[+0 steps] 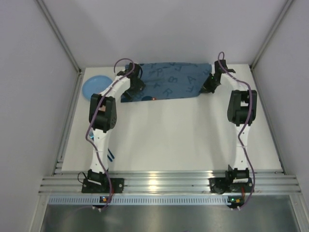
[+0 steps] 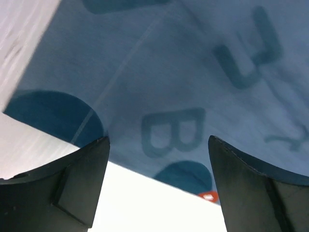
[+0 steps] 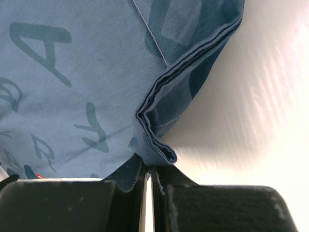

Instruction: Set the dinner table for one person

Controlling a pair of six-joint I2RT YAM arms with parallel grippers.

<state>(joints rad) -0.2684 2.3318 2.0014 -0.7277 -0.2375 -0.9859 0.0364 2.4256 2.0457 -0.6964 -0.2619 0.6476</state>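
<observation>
At the near edge of the bench (image 1: 183, 140), a silver slotted rail (image 1: 169, 182) runs left to right. The white top stretches away from it toward the back wall. Its long axis seems to lie along that rail, left to right, though the foreshortened overhead view makes this a judgement only.

Farther out, at the far end, a blue lettered placemat (image 1: 169, 79) lies with its long side roughly parallel to the rail, a little skewed. The right hand (image 3: 148, 169) is closed tight, pinching the bunched, folded corner at the mat's right end. The left hand (image 2: 158, 145) stands wide apart with nothing in it, hovering over the mat's near left edge. At the far left sits a blue plate (image 1: 94, 86), near the mat; the left arm hides whether they touch.

The step in hand looks to be positioning the mat. The next move probably calls for the left hand to grip its own edge. Both hands could then draw the cloth nearer together and flatten the fold.
</observation>
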